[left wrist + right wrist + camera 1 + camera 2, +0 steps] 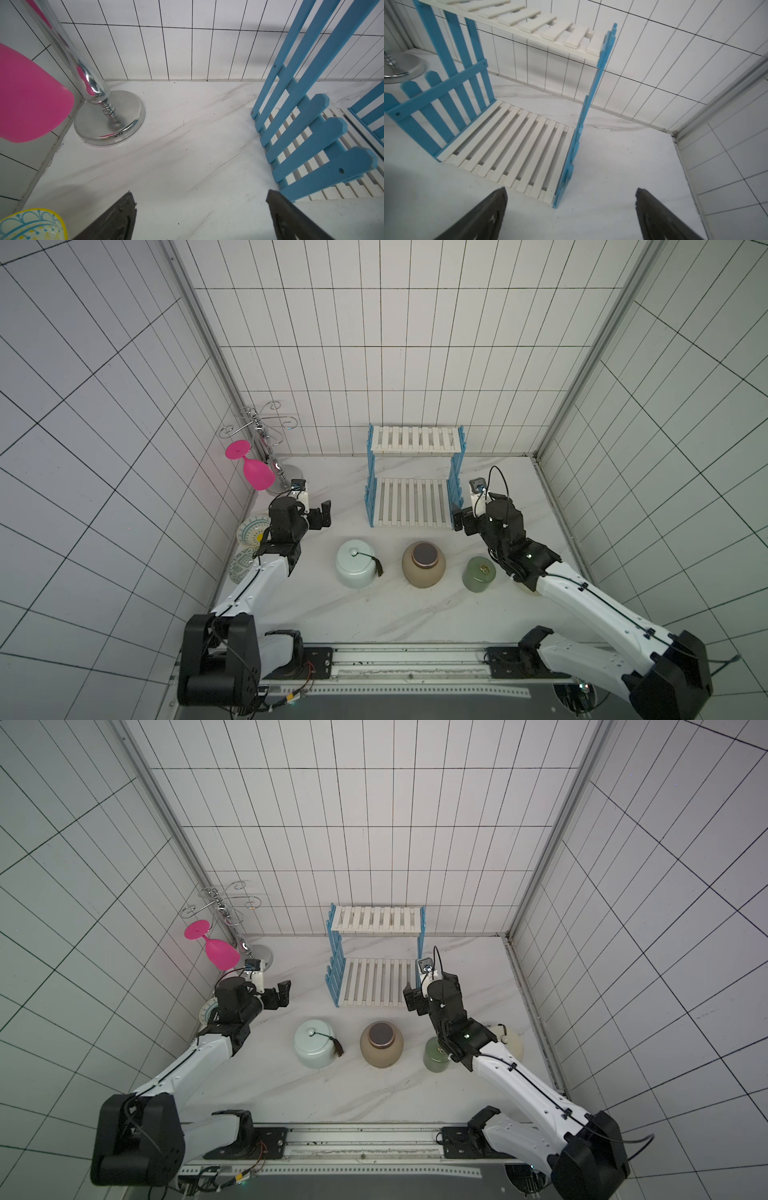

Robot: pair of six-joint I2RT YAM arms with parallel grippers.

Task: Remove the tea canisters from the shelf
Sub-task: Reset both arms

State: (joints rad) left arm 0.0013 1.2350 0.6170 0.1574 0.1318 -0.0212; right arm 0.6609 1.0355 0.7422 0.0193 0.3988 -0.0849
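**Camera layout.** Both top views looked steeply down from high above and well in front of the shelf (415,481), facing the wall (374,364) behind it. The left wrist view sat low and close, left of the shelf. The right wrist view sat close before the shelf's right side. All four views shared the shelf's lower board (508,145), and both wrist views shared the stand (124,116).

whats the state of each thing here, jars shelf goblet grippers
shelf: both tiers bare
pale blue canister: lidded, upright on the table
tan canister: lidded, upright on the table
green canister: lidded, upright on the table
cream canister: on the table, mostly hidden by the right arm
pink goblet: hanging upside down from the wire stand
left gripper: open, empty
right gripper: open, empty
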